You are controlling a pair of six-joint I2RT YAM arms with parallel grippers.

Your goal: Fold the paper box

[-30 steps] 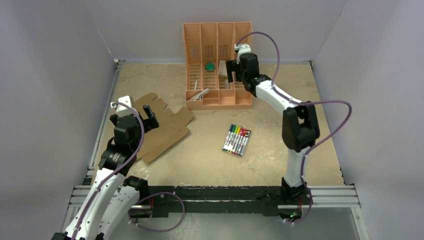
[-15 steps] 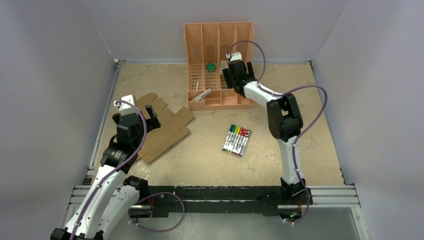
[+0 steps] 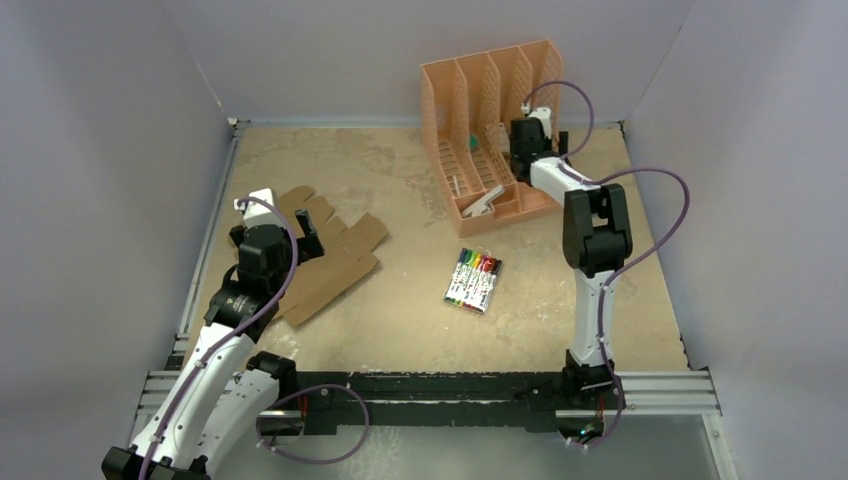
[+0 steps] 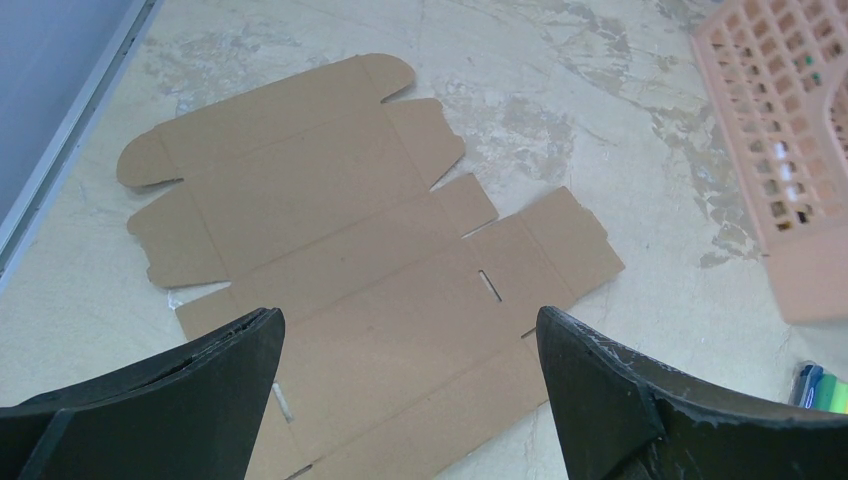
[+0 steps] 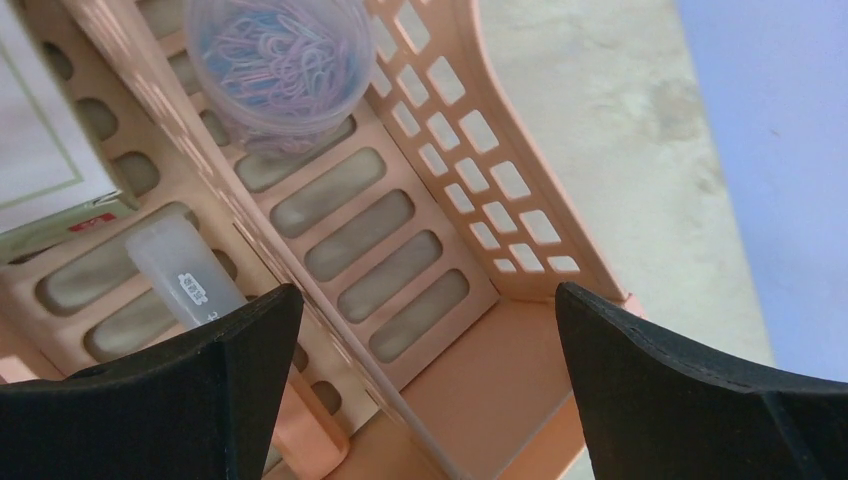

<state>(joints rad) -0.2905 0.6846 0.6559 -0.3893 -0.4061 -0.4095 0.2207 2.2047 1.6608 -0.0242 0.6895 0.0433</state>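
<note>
Brown cardboard sheet: your flat, die-cut paper box (image 3: pixel 328 258) with tabbed flaps lies unfolded on the left side of the beige, stone-patterned table (image 3: pixel 400 170), no panel raised yet.
Direction from the left claw: the sheet is directly below and ahead of the black two-finger left claw (image 3: pixel 303 232). In the left wrist view the cardboard (image 4: pixel 360 250) fills the gap between both fingers.
Long axis: in that wrist view the sheet runs on a slant, from the rounded tabs at upper left down to the slotted panels at lower right, so you are not square to its creases.
Nearer arm: the left one by far. The right arm reaches to the back right of the table, well apart from the box.
Left claw state: spread wide and holding nothing (image 4: pixel 407 322). It hangs above the sheet, and the tips do not touch it.
Right claw state: the black right claw (image 5: pixel 430 300) is also spread wide and empty, poised over a compartment of the orange slotted plastic file rack (image 3: pixel 470 120), beside the clear tub of paper clips (image 5: pixel 280 60).
Bystander: the pack of coloured markers (image 3: pixel 473 279) lies between the two arms, clear of the box.
Judgement: your next move probably belongs to the right arm, at the file rack.
</note>
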